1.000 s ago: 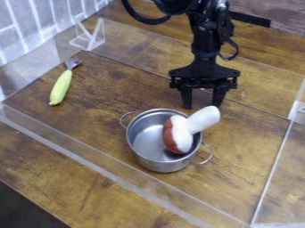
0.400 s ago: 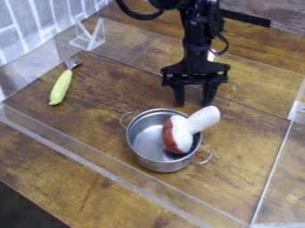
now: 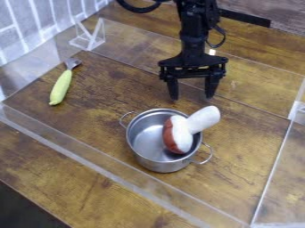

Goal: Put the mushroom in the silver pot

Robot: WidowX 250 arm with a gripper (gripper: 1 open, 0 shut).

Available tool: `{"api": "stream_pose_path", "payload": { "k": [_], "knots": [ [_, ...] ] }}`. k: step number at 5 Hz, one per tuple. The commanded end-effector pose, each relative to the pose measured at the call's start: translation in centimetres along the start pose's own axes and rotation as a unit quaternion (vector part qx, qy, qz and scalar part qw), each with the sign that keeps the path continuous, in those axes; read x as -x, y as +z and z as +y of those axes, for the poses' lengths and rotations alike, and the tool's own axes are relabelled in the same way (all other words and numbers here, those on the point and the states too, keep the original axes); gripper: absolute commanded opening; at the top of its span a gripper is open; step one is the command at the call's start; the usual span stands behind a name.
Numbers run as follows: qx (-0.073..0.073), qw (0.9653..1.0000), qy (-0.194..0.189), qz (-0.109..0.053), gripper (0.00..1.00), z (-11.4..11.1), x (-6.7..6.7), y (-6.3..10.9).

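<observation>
The silver pot (image 3: 152, 142) stands on the wooden table in front of centre. The mushroom (image 3: 185, 129) leans inside it, reddish-brown cap down in the pot and white stem resting over the right rim. My black gripper (image 3: 192, 89) hangs above the table just behind the pot, its fingers spread wide and empty, clear of the mushroom.
A utensil with a yellow-green handle lies at the left. Clear acrylic walls (image 3: 84, 147) ring the work area, with a clear stand (image 3: 88, 36) at the back left.
The gripper has risen and drifted back and left, away from the pot. The mushroom stays in the pot where it was.
</observation>
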State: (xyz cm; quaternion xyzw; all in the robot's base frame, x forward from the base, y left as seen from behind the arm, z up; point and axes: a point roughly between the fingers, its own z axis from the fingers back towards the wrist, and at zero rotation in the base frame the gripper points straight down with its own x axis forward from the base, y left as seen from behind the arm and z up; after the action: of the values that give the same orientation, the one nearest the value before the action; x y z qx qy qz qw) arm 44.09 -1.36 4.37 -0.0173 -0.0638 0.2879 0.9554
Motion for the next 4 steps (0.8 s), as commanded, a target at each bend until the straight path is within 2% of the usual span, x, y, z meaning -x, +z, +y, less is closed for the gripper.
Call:
{"api": "stream_pose_path", "payload": {
  "k": [1,2,3,4],
  "knots": [
    [0.028,0.9986,0.007,-0.043,1.00,0.4,-1.6,4.0],
    [0.039,0.9977,-0.039,-0.040,1.00,0.2,-1.1,4.7],
    [0.051,0.9944,-0.085,-0.037,1.00,0.0,-0.6,5.7],
    [0.050,0.9927,-0.099,-0.046,1.00,1.2,-1.4,6.8]
  ]
}}
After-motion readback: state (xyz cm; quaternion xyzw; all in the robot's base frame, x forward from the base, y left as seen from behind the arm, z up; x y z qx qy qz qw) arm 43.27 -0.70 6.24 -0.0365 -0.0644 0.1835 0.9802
